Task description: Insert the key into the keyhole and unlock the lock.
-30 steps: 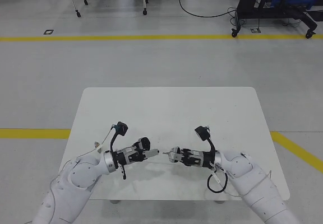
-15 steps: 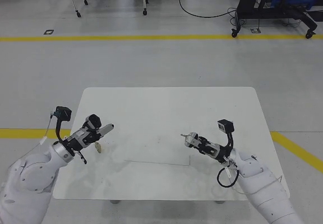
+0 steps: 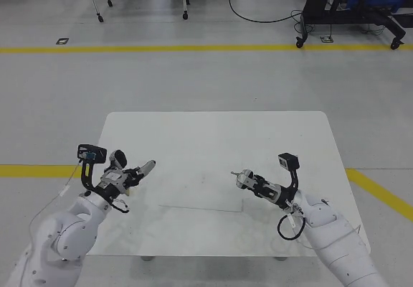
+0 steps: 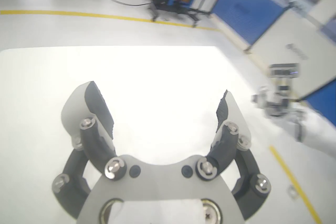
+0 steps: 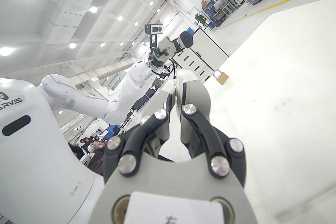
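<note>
Left gripper [image 4: 157, 91] has swung inward, fingers wide and empty; right gripper [image 5: 174, 87] fingers pinch the key [image 3: 233, 173]; padlock [image 5: 221, 77] sits near the tabletop's [image 3: 214, 136] left edge.

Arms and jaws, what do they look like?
Left arm and right arm: glossy white, rounded, black wrists, each with a black camera on a stalk. Jaws: pale grey, ribbed black pads, black links, silver screws. A black cable loops at the right wrist.

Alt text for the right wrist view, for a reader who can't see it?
The right claw is shut, fingertips pressed together, over the white table. Beyond it a brass padlock lies on the table near its edge, with the left claw raised in the air behind it.
</note>
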`<action>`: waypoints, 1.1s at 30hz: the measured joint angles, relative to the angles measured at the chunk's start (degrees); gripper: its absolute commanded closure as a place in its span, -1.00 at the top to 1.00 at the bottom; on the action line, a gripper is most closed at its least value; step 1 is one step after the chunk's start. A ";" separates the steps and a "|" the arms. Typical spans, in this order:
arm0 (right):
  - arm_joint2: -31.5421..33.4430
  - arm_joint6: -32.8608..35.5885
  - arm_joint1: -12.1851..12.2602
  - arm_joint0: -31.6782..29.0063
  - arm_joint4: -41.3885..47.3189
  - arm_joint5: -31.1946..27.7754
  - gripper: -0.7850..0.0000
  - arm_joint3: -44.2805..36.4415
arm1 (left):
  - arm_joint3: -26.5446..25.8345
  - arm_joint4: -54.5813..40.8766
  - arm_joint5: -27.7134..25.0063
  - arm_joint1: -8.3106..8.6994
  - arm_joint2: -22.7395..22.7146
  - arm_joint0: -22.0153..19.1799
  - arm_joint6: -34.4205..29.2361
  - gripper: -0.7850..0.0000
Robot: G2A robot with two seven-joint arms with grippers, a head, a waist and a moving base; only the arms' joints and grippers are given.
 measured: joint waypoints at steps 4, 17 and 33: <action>0.00 0.00 0.00 0.00 0.00 0.00 -1.00 0.00 | 0.09 22.12 11.85 -0.56 3.79 -2.17 -13.65 1.00; 0.00 0.00 0.00 0.00 0.00 0.00 -1.00 0.00 | 5.35 31.16 22.97 -2.38 6.96 -7.05 -35.66 0.97; 0.00 0.00 0.00 0.00 0.00 0.00 -1.00 0.00 | 20.30 22.63 21.84 -4.99 9.86 -14.97 -33.98 0.45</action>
